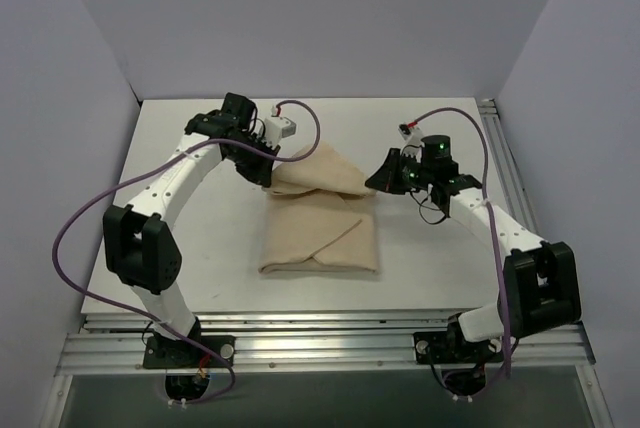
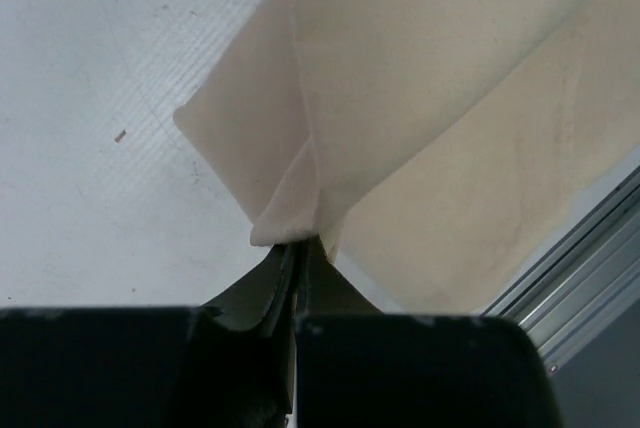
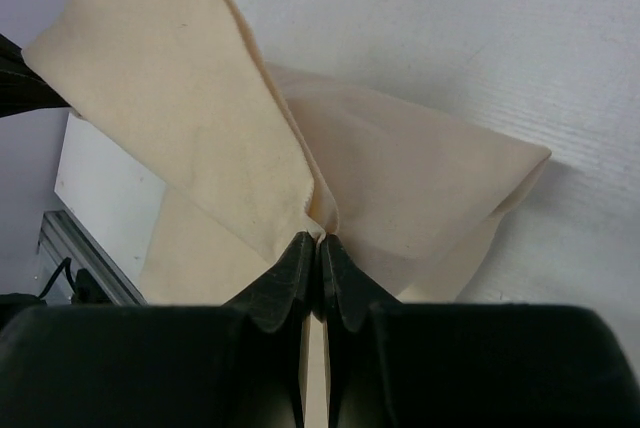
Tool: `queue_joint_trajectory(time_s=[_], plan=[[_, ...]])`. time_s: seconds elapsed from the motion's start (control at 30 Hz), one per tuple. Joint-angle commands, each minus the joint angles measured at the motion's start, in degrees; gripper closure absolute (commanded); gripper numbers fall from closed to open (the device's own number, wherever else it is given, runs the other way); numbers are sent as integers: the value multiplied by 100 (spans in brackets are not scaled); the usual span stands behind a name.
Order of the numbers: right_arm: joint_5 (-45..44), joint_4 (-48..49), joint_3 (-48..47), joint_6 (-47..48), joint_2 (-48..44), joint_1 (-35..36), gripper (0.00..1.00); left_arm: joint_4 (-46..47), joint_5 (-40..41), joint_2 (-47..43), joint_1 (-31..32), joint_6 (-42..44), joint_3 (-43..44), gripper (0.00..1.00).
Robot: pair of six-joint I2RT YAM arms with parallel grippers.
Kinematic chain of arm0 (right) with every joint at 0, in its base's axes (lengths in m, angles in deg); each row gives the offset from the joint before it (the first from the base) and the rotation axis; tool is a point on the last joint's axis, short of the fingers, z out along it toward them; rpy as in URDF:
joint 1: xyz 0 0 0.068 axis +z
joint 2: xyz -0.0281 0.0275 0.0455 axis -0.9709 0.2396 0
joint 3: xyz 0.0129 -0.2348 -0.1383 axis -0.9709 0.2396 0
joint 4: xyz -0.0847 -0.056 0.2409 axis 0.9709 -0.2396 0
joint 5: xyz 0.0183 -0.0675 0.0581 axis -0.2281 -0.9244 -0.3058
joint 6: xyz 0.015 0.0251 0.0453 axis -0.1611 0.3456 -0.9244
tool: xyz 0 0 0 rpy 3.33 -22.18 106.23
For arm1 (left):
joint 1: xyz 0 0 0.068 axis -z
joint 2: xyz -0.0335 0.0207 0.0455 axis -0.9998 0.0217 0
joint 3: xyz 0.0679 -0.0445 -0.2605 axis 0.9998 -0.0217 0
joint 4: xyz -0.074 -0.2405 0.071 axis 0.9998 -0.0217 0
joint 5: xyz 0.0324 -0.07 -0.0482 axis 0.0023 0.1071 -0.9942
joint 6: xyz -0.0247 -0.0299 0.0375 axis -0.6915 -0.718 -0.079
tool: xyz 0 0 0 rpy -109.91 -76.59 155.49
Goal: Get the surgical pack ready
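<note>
The surgical pack (image 1: 320, 233) is a tan-beige cloth bundle, folded, lying mid-table. Its far flap (image 1: 318, 173) is lifted off the bundle and stretched between both grippers. My left gripper (image 1: 266, 176) is shut on the flap's left corner (image 2: 285, 213); in the left wrist view the cloth fans away from the pinched tips (image 2: 298, 240). My right gripper (image 1: 376, 180) is shut on the flap's right edge (image 3: 320, 210), the cloth bunched at its tips (image 3: 320, 238). Whatever lies inside the bundle is hidden by the cloth.
The white table (image 1: 200, 248) ends in an aluminium rail (image 1: 320, 343) at the near edge and another rail (image 1: 505, 163) along the right side. White walls enclose the back and sides. Purple cables (image 1: 75, 228) loop off both arms.
</note>
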Motion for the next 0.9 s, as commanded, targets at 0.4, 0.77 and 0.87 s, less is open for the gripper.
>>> queue_joint_trajectory(time_s=[0.4,0.77,0.87], plan=[[-1229,-281,1719,-306,-841,920,100,680,374,-793,660,874,-2280,98],[-1352,-1678,719,343,-1086,885,58,1322,1139,-811,994,1049,-2668,98],[-1109,-2101,200,363,-1034,466,43,1357,1244,-828,1047,1137,-2703,98]])
